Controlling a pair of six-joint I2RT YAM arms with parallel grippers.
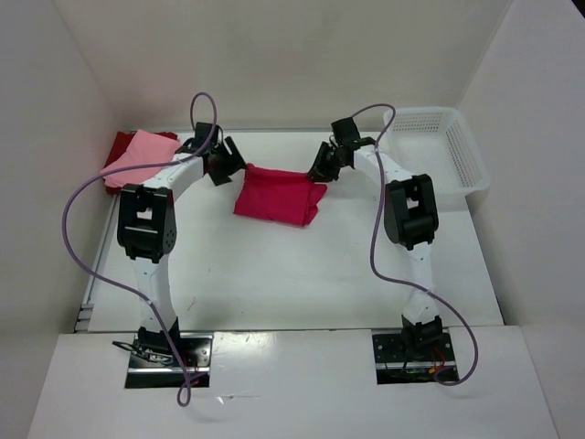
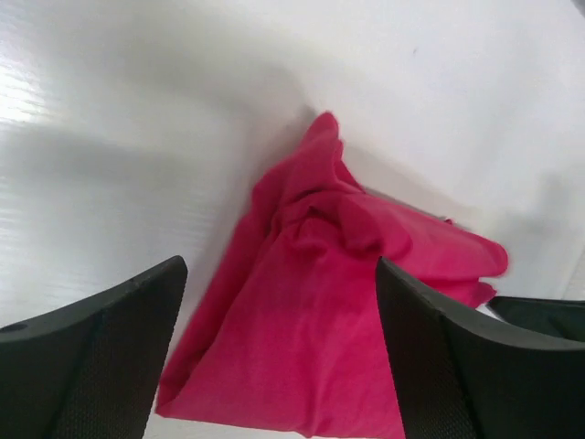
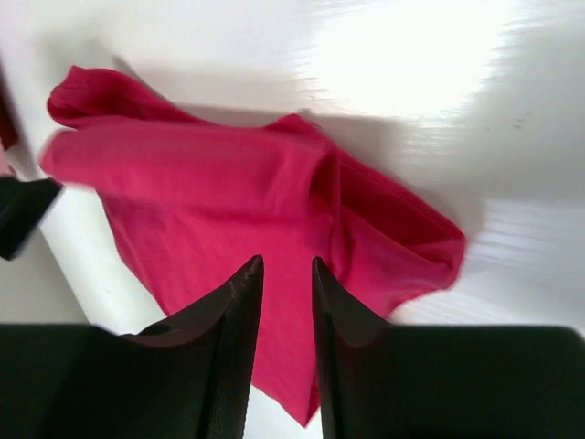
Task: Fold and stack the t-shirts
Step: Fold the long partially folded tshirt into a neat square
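Magenta shirt [image 1: 274, 195]: crumpled, centre-rear, between grippers.
Left gripper [image 2: 279, 265]: fingers wide apart, at shirt's left edge.
Right gripper [image 3: 283, 265]: fingers nearly together (narrow slit), over right edge.
Pink shirt [image 1: 137, 157]: far-left corner, well apart.

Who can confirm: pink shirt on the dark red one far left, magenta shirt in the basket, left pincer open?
Not quite. The magenta shirt is not in the basket; it lies on the table, left of the basket, per the top view. The rest stands: pink shirt on the dark red one far left, left pincer open.
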